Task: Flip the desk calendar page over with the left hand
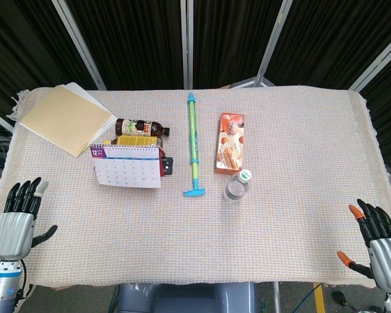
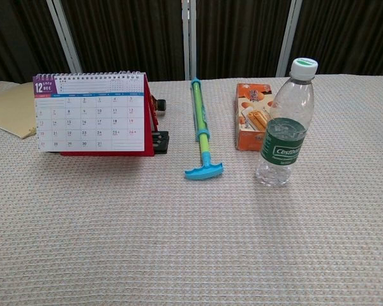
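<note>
The desk calendar [image 1: 128, 167] [image 2: 90, 113] stands on the left part of the table, its white December page with a purple header facing me, spiral binding along the top, red stand behind. My left hand [image 1: 16, 218] hovers at the table's near left edge, well short of the calendar, fingers spread and holding nothing. My right hand [image 1: 378, 236] is at the near right corner, fingers apart and empty. Neither hand shows in the chest view.
Behind the calendar lies a brown drink bottle [image 1: 141, 126]. A tan notebook [image 1: 66, 119] sits at the far left. A green and blue pump tube [image 1: 193, 146] [image 2: 201, 127], an orange snack box [image 1: 230, 143] [image 2: 252, 116] and a clear water bottle [image 1: 237, 186] [image 2: 283, 124] occupy the middle.
</note>
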Tool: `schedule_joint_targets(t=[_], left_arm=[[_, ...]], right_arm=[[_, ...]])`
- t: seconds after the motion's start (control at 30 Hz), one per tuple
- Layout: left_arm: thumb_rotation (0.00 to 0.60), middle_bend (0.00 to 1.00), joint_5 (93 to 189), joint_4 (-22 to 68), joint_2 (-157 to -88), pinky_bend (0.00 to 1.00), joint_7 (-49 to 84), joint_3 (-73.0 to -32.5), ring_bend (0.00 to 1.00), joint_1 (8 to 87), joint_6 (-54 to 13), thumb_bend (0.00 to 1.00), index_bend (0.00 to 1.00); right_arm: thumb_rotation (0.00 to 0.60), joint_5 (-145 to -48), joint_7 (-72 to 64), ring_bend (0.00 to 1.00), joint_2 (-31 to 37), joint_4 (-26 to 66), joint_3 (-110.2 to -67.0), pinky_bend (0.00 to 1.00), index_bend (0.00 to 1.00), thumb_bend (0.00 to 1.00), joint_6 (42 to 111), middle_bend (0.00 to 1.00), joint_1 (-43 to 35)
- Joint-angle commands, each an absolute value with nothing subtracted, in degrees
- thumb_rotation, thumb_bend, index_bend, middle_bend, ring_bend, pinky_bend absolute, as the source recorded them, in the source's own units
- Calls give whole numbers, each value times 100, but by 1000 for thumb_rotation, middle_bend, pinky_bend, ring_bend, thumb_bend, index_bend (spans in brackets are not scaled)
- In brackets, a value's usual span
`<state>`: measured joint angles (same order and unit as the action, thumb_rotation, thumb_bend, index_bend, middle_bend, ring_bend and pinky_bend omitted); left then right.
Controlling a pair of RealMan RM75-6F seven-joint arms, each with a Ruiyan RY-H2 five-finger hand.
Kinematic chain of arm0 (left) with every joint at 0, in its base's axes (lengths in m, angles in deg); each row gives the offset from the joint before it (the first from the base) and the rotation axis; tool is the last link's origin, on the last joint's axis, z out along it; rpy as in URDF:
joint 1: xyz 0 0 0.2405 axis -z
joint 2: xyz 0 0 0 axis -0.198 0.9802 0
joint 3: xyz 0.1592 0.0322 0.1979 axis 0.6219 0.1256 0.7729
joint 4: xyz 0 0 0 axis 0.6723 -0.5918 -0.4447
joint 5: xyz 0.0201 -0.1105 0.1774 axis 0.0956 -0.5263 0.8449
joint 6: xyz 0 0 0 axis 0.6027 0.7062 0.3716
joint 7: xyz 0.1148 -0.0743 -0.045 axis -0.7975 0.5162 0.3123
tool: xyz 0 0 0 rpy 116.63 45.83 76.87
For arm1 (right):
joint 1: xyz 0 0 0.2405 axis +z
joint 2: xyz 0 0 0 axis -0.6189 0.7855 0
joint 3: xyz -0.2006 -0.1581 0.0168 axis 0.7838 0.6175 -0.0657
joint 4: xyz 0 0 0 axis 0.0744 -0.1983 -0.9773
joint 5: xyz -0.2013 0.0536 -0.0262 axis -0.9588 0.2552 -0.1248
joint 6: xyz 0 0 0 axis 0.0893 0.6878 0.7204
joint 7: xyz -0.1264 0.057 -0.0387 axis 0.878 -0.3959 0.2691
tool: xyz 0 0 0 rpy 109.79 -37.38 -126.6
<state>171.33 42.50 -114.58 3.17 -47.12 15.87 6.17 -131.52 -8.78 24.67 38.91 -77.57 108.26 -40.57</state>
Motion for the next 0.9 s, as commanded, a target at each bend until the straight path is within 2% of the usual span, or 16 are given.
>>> schedule_joint_targets(t=[0.03,0.57,0.77,0.9], left_arm=[[600,0,17134,4247,-11459,0,311,-4710,0,1587,614,11,0],[600,0,17084,4219,-11483,0,298,-4708,0,1613,532,14,0],[600,0,16986,4250,-11480,0,359,-4731,0,1636,449,35,0],[600,0,16800,4323,-11437,0,538,-4797,0,1694,284,86,0]], right_arm=[[600,-13156,-875,0,2462,3883,-7754,0,0,71,10834,0,-4063],[600,-13140,-879,0,2464,3891,-7768,0,0,71,10820,0,-4049],[600,-13140,-874,0,2450,3870,-7753,0,0,71,10812,0,-4055],[600,-13151,-888,0,2446,3846,-7740,0,0,72,10816,0,-4062]])
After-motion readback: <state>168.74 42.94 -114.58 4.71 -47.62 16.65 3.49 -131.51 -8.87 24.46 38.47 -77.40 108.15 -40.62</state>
